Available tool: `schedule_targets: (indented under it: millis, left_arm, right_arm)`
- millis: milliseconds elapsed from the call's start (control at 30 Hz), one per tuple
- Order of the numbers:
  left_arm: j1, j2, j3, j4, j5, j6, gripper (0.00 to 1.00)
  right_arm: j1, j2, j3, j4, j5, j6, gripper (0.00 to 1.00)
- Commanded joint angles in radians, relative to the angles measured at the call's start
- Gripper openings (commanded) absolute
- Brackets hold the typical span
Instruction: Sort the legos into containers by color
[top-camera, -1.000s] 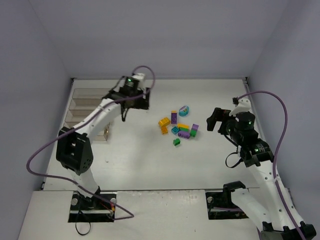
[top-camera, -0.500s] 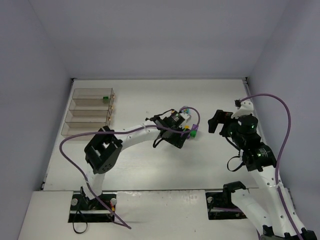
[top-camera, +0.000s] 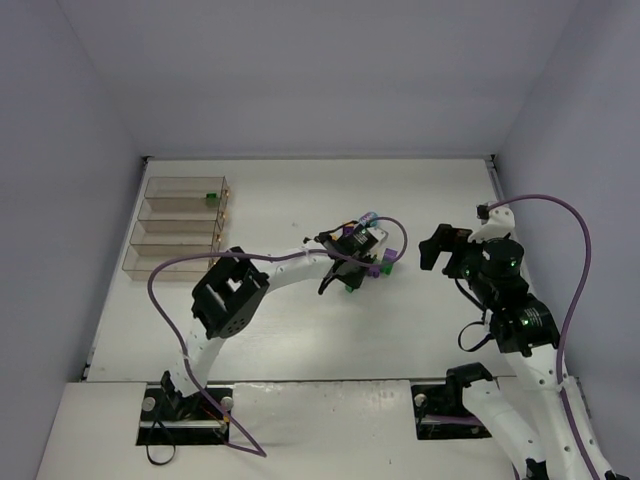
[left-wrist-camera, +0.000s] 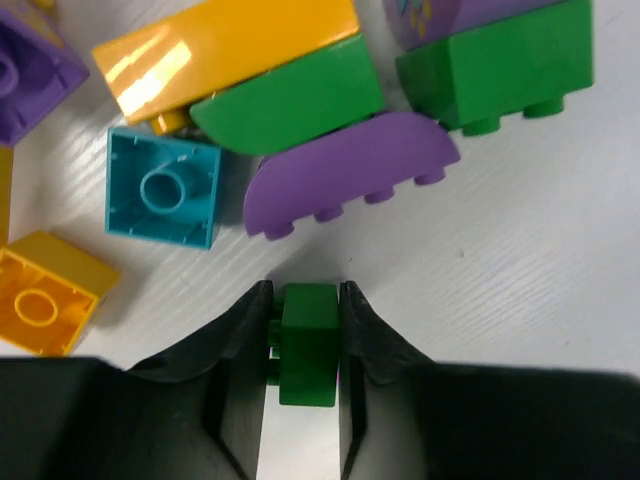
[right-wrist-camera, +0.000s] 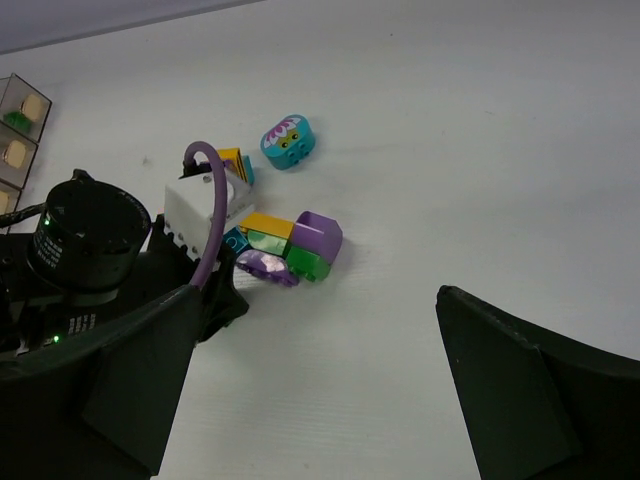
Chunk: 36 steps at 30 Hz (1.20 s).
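Your left gripper (left-wrist-camera: 303, 300) is now clamping a small green brick (left-wrist-camera: 308, 350) between its fingers. Half a second ago it was hanging over the legos (top-camera: 368, 252) with the jaws apart, and a second ago it was over the open table between the containers (top-camera: 160, 225) and the legos. The brick is sitting at the near edge of the pile, about mid-table, and you cannot yet tell whether it is lifting off. Just beyond it a curved purple piece (left-wrist-camera: 350, 170) and a teal brick (left-wrist-camera: 162, 187) are lying clear of the fingers, so the grip seems to be taking one brick only. Farther out, the round teal piece (right-wrist-camera: 287, 141) is sitting apart on the pile's far side. Your right gripper (right-wrist-camera: 315, 385) is standing wide open near the table's right edge, holding nothing and barely shifting over that second. At the far-left corner, the farthest compartment is already holding a green piece (top-camera: 210, 196), so that is probably where this brick is heading. The rest of the pile is still waiting. The table (top-camera: 300, 340) is white and faintly grained, and plain pale lilac walls (top-camera: 320, 70) are closing it in on the left, far and right sides.
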Motion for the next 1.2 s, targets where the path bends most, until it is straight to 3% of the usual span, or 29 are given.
schedule_targets:
  millis: [0,167,233,367,400,633,733,1167]
  left_arm:
    - [-0.004,-0.112,-0.039,0.040,-0.038,0.004,0.04]
    - [0.028,-0.304,-0.119,-0.029,-0.125,0.017,0.00]
    - [0.097,-0.391,-0.122,-0.070,-0.130,0.039,0.00]
    - [0.314,-0.488,-0.107,-0.074,-0.133,0.103,0.00]
    - [0.417,-0.491,-0.084,-0.071,-0.139,0.119,0.00]
    - [0.791,-0.355,0.063,0.011,-0.095,0.166,0.00]
    - [0.882,-0.260,0.141,0.052,-0.085,0.151,0.00]
    - [1.011,0.013,0.324,0.150,-0.122,0.159,0.08]
  right_arm:
    - [-0.008,0.014,0.008,0.042,0.019,0.009,1.00]
    - [-0.008,0.034,0.020,0.041,0.019,0.006,1.00]
    - [-0.008,0.048,0.028,0.041,0.019,0.004,1.00]
    - [-0.008,0.077,0.038,0.044,0.019,0.003,1.00]
    - [-0.008,0.082,0.038,0.045,0.019,0.001,1.00]
    - [-0.008,0.103,0.045,0.048,0.018,-0.006,1.00]
    - [-0.008,0.100,0.040,0.048,0.019,-0.003,1.00]
    - [-0.008,0.088,0.029,0.047,0.019,0.032,1.00]
